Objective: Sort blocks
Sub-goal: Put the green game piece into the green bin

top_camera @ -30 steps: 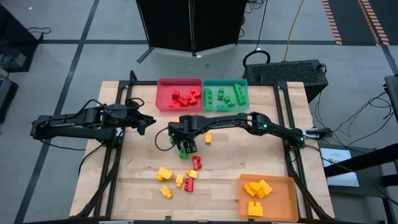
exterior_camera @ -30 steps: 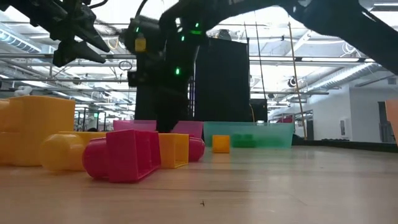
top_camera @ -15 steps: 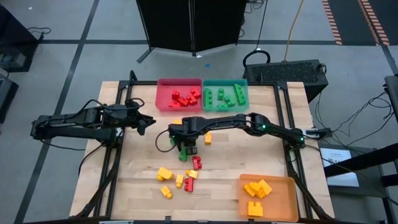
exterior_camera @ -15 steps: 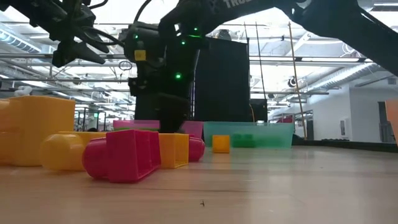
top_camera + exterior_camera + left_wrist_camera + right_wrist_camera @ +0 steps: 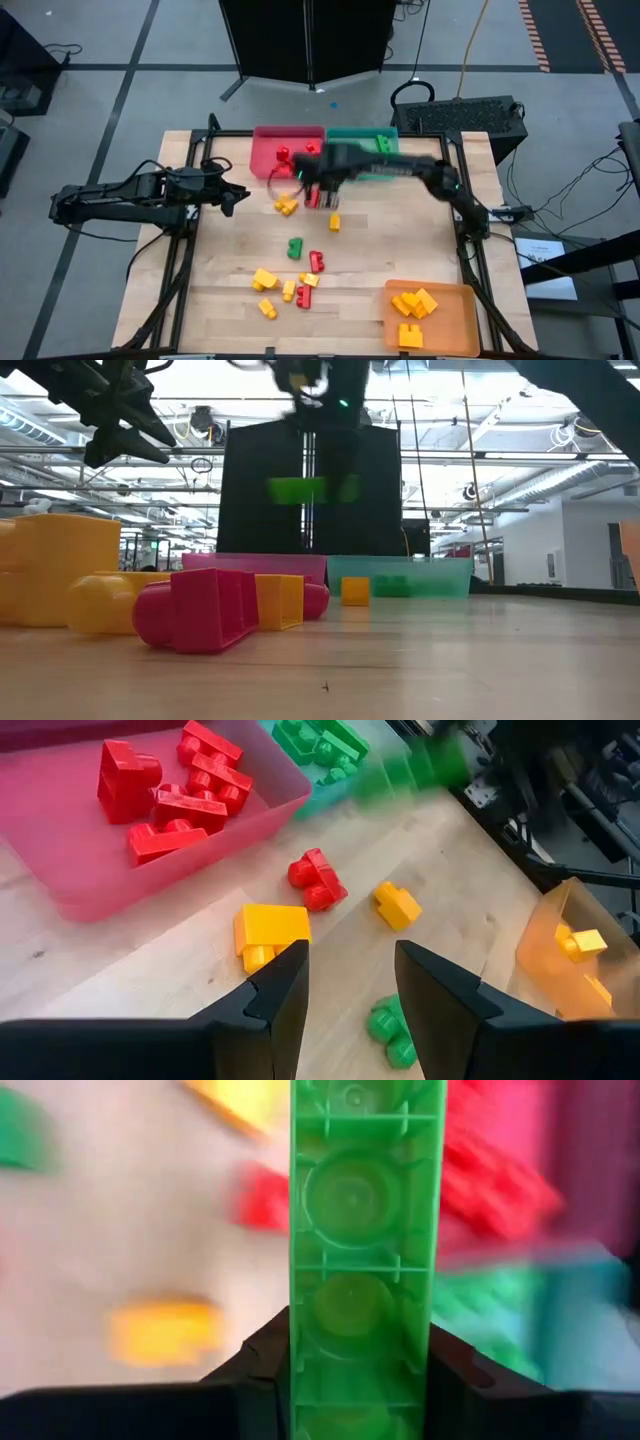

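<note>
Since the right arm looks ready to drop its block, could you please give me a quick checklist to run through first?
1. Right claw shut on the green block: ok.
2. Block lifted clear of the table: ok.
3. Claw over the teal tray: not ok, it is beside the red tray.
4. Teal tray holds only green blocks: ok.
5. Left claw waiting at the table's left, out of the path: ok.
6. Loose blocks remaining on the table: not ok, several remain.
</note>
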Controlling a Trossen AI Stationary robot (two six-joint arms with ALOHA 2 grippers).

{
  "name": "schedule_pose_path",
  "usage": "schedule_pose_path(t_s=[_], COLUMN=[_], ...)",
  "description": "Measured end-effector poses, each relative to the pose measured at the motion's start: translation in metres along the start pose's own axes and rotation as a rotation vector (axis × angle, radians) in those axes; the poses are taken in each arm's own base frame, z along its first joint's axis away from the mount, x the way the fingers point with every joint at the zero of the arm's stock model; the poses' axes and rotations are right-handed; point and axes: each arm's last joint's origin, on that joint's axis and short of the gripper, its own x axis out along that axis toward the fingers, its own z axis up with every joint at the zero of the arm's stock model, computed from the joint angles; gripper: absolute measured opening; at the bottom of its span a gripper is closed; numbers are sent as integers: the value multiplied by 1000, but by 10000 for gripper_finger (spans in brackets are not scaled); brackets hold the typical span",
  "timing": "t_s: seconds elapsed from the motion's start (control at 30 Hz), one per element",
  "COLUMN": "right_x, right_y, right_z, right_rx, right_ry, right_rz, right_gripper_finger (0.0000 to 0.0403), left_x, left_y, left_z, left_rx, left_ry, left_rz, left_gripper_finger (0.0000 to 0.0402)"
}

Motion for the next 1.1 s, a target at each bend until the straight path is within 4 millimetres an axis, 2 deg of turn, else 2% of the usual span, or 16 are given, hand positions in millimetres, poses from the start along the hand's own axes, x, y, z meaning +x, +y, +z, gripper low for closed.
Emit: schedule_pose_path(t_s=[0.13, 0.23, 0.33, 0.43, 0.6, 0.73, 0.97, 1.1], right_x=[14, 26, 38, 48, 55, 59, 71, 71], right_y=[-65, -105, -137, -157, -166, -160, -141, -133], right_z=[-24, -38, -49, -55, -58, -54, -50, -48], right_rx=[145, 274, 415, 536, 631, 617, 567, 540], right_ry=[153, 192, 187, 180, 165, 168, 254, 279], right_rz=[-46, -54, -34, -33, 34, 47, 88, 87], right_gripper_finger=[118, 118, 118, 118, 118, 120, 174, 200], left_x=[0, 0, 0, 0, 0, 0, 0, 0], left_y=[0, 1, 2, 3, 3, 3, 3, 3], left_z=[0, -1, -2, -3, -4, -4, -4, -4], left_rx=[1, 2, 4, 6, 3, 3, 3, 10], left_ry=[1, 9, 20, 35, 39, 40, 43, 55], left_rz=[2, 10, 19, 33, 35, 33, 29, 16], left_gripper_finger=[153, 153, 153, 153, 153, 153, 153, 153])
